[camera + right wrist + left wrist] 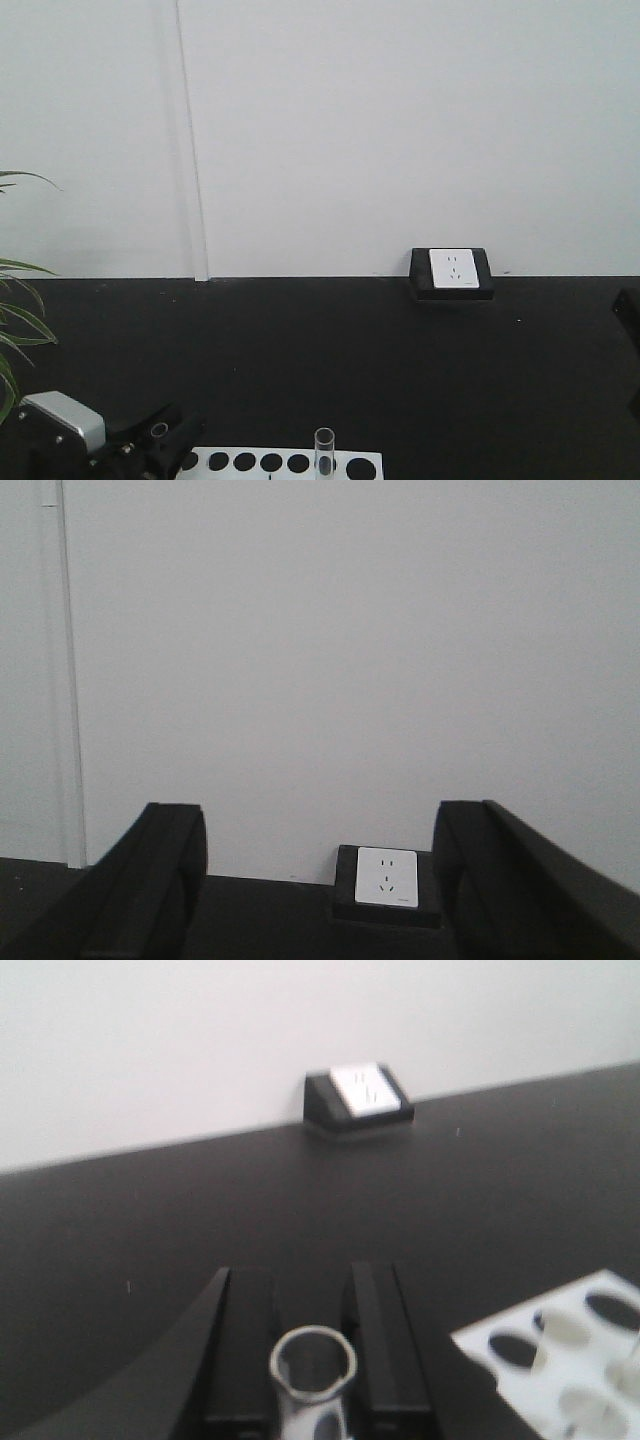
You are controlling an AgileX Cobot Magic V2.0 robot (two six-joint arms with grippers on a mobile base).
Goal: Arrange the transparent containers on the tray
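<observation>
Left tool (310, 1295) is clamped on a test tube (313, 1363), open rim poking up between its jaws, lower left of the front view, just beside the white rack (285, 463). Another test tube (324, 452) stands in the rack, lower centre. Right tool (318, 865) gapes wide, empty. The white rack is the tray. Risks: smooth glass slipping in the grip; a swing clipping the standing tube or rack.

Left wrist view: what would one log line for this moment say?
left gripper: shut on test tube | right gripper: open, empty | rack: second tube upright in a hole | tray: in view, the white rack
</observation>
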